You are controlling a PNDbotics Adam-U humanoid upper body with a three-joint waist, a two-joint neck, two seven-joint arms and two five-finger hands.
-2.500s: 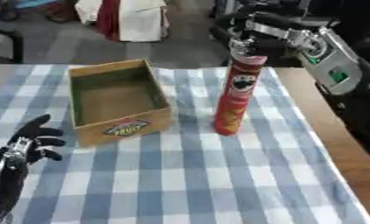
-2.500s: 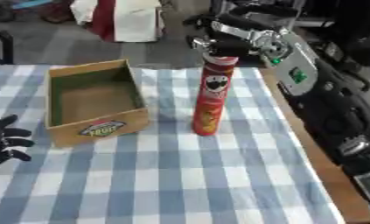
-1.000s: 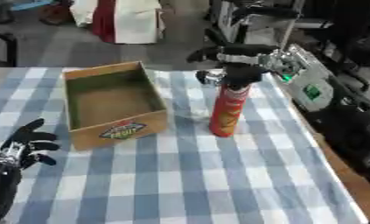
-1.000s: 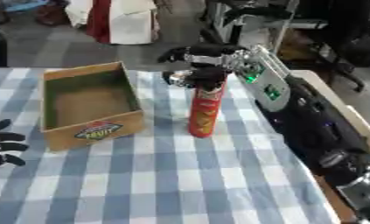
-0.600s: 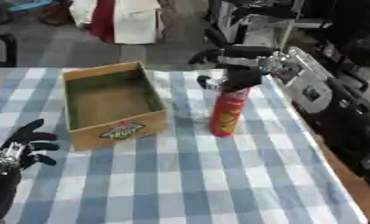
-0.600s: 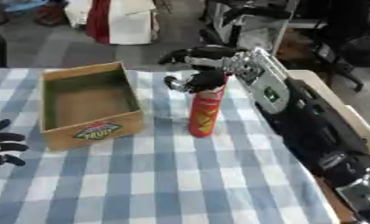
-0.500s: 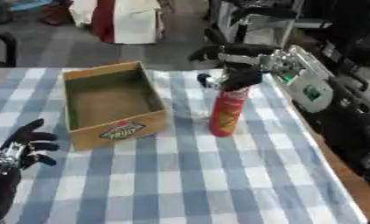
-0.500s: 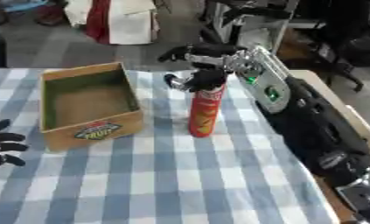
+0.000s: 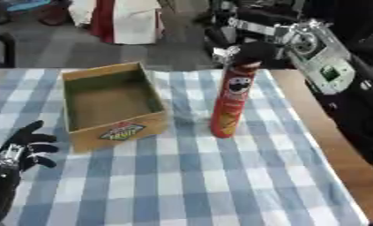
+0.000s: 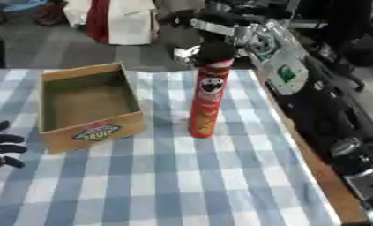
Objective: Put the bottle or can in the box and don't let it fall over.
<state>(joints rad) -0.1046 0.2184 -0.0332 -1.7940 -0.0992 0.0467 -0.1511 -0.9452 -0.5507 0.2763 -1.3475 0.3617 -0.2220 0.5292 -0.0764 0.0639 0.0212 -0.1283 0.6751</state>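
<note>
At the top of the tall red cardboard crisp can [image 9: 229, 102], my right hand [image 9: 251, 49] is open; brown open cardboard box [image 9: 112, 106] sits left; left hand [image 9: 23, 148] rests open.

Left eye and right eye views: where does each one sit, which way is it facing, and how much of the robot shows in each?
Left eye view: head camera, looking down at the checked table; left hand open at lower left, right hand atop the red can.
Right eye view: same head, nearly the same picture; more of the right arm shows.
Shared: the can stands upright beside the open cardboard box.
</note>
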